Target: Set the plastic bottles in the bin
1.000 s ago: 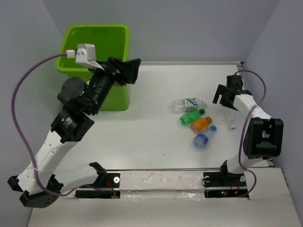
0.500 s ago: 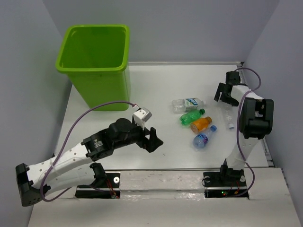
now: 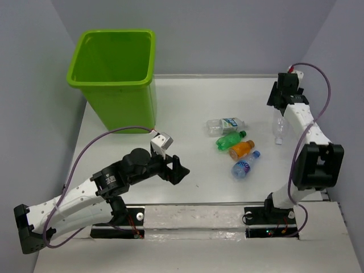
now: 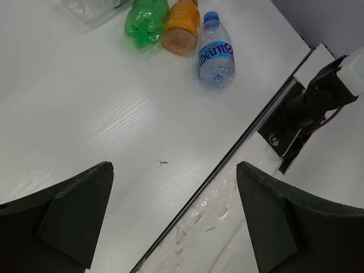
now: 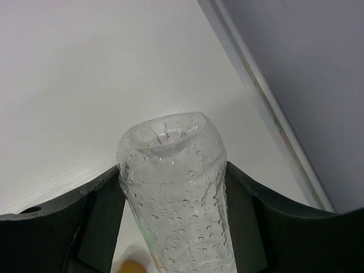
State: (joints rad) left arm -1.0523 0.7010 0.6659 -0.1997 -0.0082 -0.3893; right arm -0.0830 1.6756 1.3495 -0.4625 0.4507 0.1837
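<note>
Up close, right end effector (image 5: 173, 170) grips clear bottle (image 5: 170, 219) (unclear overhead) — left end effector (image 4: 173, 168) splayed.

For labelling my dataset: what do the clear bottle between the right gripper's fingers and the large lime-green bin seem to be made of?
The clear droplet-speckled bottle: probably thin transparent plastic, glossy; the table shows through it and its base is moulded. The large lime-green square bin: apparently rigid opaque plastic, smooth with slight sheen and a rolled rim.

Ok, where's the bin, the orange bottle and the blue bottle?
bin (image 3: 122, 108), top view, on its front wall.
orange bottle (image 3: 241, 149), top view, on its body.
blue bottle (image 4: 216, 52), left wrist view, on its label.
</note>
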